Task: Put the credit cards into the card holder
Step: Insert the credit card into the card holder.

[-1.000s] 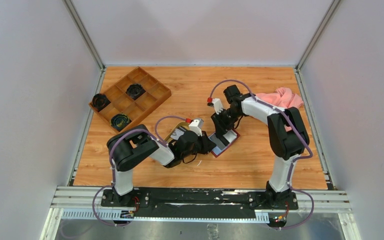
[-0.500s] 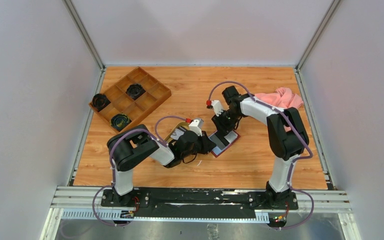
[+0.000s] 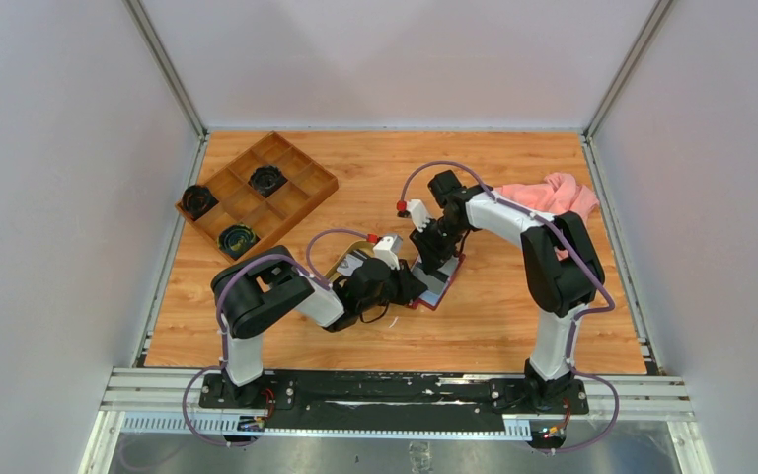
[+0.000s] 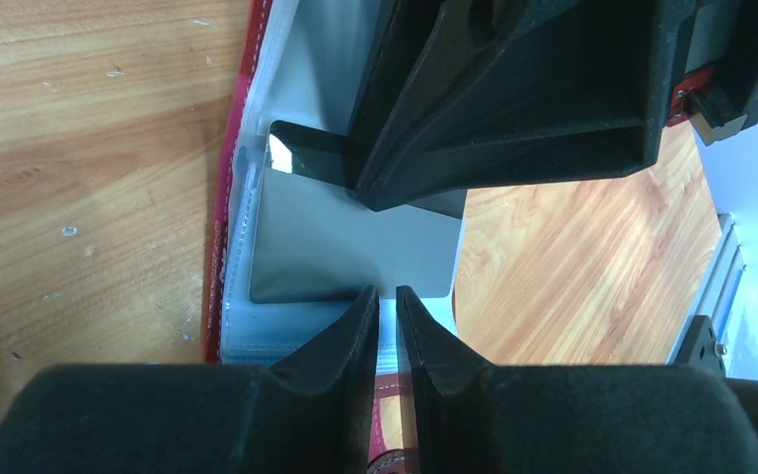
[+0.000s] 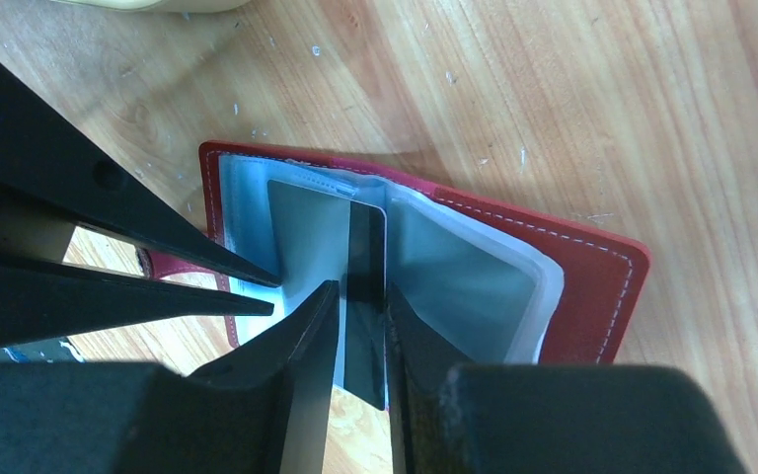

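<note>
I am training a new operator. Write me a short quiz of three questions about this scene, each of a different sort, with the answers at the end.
1. True or false: the card holder is folded shut.
2. What does the left gripper pinch? A: a clear sleeve of the card holder. B: the pink cloth. C: the wooden box.
3. Fill in: the grey card lying over the open holder has a ____ stripe along one edge.
Key: 1 false; 2 A; 3 black.
</note>
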